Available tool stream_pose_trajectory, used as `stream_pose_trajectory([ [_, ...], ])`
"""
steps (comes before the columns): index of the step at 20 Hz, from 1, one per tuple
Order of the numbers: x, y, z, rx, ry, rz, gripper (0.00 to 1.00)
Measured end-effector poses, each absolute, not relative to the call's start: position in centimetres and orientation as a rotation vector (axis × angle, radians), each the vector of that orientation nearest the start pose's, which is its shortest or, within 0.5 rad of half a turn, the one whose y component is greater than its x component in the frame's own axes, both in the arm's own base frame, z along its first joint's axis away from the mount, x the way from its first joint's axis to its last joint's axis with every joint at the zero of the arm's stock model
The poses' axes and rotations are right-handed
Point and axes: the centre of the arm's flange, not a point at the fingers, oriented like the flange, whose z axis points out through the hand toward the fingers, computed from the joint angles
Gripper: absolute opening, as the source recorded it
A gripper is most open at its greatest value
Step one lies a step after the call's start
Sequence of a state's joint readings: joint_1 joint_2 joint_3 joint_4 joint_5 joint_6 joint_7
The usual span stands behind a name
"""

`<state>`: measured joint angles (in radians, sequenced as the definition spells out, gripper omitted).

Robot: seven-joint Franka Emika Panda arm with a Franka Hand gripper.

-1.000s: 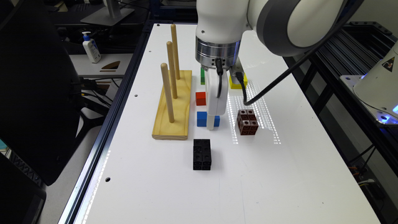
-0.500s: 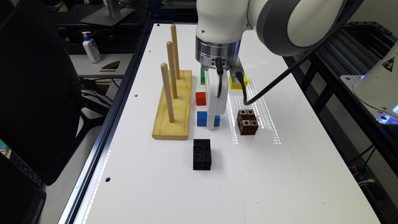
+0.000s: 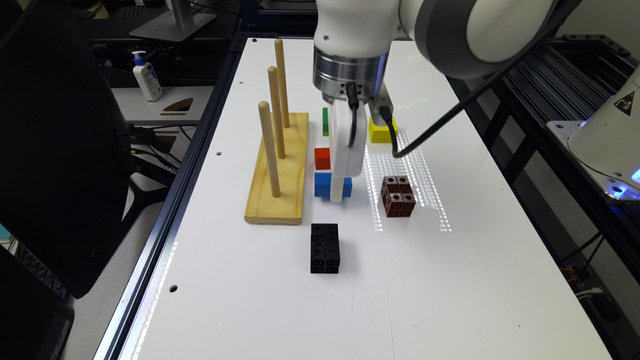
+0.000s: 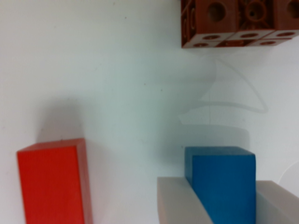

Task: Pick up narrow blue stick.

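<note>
- The white two-fingered gripper (image 4: 224,205) is closing both fingers against the small solid blue rectangular wooden block (image 4: 223,179).
- That block is just off the white table (image 3: 450,280), beside the red rectangular block (image 4: 52,182).

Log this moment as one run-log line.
phase: grasp | pincer: fingers against both sides of narrow blue stick | stick: just off table | red block: untouched

The 2 grey fingers (image 4: 180,205) squeeze the narrow blue stick (image 4: 224,182). A red block (image 4: 51,184) sits nearby. A brown block (image 4: 238,23) lies apart.
</note>
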<state>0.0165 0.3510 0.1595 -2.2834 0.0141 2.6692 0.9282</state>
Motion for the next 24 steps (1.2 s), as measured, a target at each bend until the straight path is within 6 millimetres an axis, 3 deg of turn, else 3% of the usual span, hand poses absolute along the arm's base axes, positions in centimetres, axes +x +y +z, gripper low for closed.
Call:
stream_pose_trajectory([
  [5,52.6,9.5,24.2,-2.860,1.158,0.004,0.00],
  [12,52.6,9.5,24.8,-2.861,1.156,-0.002,0.00],
  [21,52.5,9.5,28.5,-2.869,1.151,-0.022,0.00],
  [24,52.1,9.5,31.2,-2.874,1.150,-0.034,0.00],
])
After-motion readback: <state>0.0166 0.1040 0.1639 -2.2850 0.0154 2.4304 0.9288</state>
